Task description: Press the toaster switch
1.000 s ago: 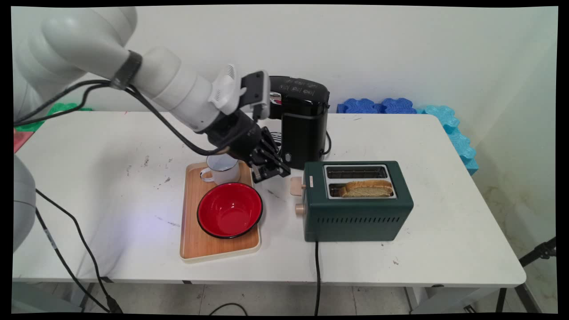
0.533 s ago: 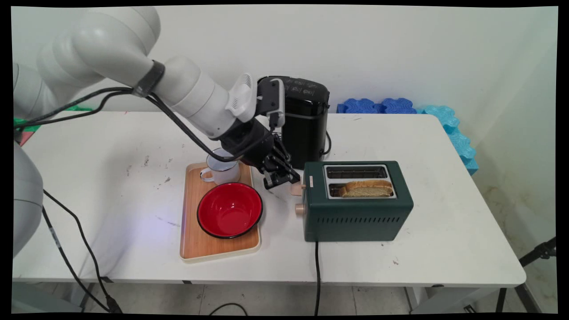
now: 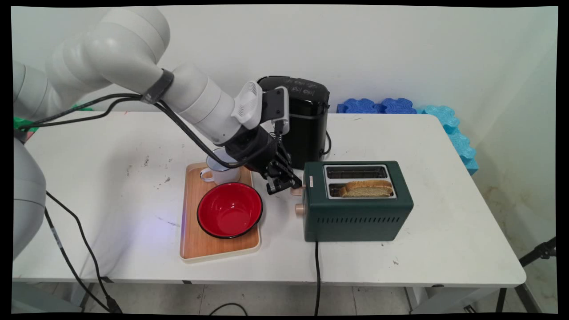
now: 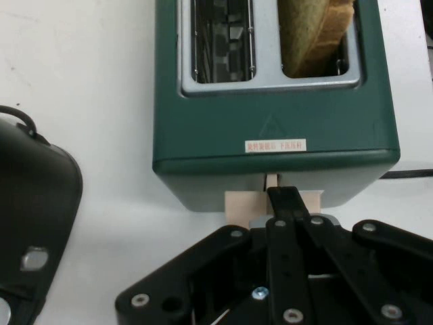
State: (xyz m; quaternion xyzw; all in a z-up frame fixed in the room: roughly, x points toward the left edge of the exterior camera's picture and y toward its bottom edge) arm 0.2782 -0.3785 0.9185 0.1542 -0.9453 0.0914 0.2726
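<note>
Seen from above the table's near side, the pincer [image 3: 284,186] reaches slantwise to the beige lever [image 3: 296,190] on the matte green toaster [image 3: 358,213], a slice of bread [image 3: 366,189] standing in its nearer slot; behind the pincer sits a glossy black coffee machine [image 3: 304,120], beside it a wooden tray [image 3: 195,240] bearing a red bowl [image 3: 229,210] and white mug [image 3: 220,171]. Along the hand view, the pincer [image 4: 284,198], pressed together, rests its tip on the flat lever [image 4: 240,203], the toaster [image 4: 270,122] just ahead.

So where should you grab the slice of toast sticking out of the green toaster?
Probably by the crust edge of the slice of browned toast, coming straight down from above. Only its top pokes out of the near slot of the dark green two-slot toaster; the slot walls hide the rest. The slice stands on edge, so fingers would pinch its two flat faces across the slot.
</note>
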